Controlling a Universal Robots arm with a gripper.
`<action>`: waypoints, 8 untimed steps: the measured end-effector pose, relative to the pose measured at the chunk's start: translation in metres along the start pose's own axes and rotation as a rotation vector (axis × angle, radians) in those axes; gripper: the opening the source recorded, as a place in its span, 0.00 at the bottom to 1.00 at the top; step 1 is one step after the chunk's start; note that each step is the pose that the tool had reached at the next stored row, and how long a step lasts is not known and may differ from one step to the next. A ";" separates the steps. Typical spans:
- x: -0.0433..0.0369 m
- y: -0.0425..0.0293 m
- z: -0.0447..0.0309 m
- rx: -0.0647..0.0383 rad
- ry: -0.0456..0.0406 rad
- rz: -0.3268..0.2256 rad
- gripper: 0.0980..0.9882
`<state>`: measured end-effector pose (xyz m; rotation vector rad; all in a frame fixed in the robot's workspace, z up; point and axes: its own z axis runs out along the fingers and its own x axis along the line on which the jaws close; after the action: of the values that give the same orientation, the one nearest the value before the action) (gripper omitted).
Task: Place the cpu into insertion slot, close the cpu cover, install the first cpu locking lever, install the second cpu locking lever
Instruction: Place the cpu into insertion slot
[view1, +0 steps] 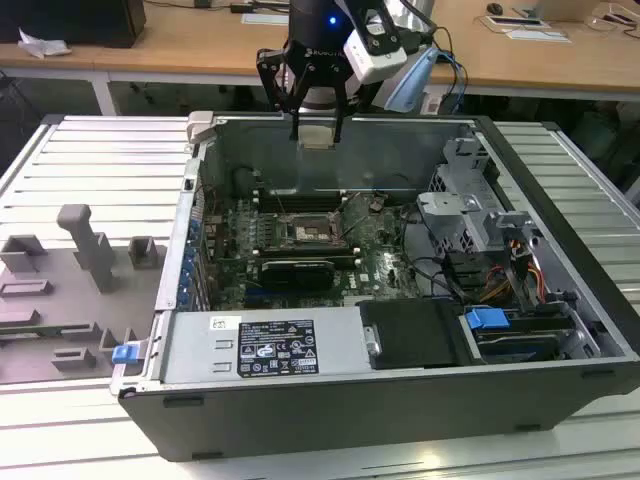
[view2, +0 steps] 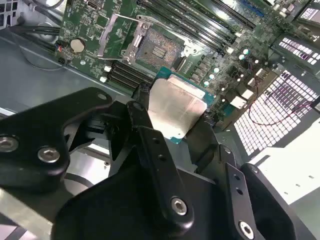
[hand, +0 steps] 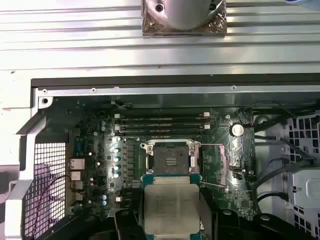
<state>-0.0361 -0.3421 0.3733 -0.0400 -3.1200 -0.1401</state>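
My gripper (view1: 318, 128) hangs over the back wall of the open computer case, shut on the cpu (view1: 317, 136). In both wrist views the cpu (view2: 177, 110) (hand: 171, 207) shows its pale silvery face, clamped at two opposite edges between the black fingers (view2: 145, 122). The insertion slot (view1: 305, 233) (view2: 159, 50) (hand: 171, 161) lies open and empty on the green board, below and ahead of the cpu. The cpu cover (view2: 117, 35) (hand: 212, 165) is swung up beside the slot, a thin metal frame.
Memory slots (hand: 160, 125) run along the far side of the slot, and a long black card (view1: 297, 270) lies on its near side. A labelled power supply (view1: 265, 345) and drive bays (view1: 470, 215) sit inside the case. Grey fixtures (view1: 90, 250) stand at the exterior view's left.
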 end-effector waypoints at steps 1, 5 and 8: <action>0.0000 0.0000 0.0000 0.000 -0.0001 0.001 0.50; 0.0000 0.0000 0.0002 -0.001 -0.0050 0.056 0.50; 0.0000 0.0000 0.0005 -0.001 -0.0109 0.122 0.50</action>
<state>-0.0361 -0.3421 0.3727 -0.2312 -3.1172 -0.1404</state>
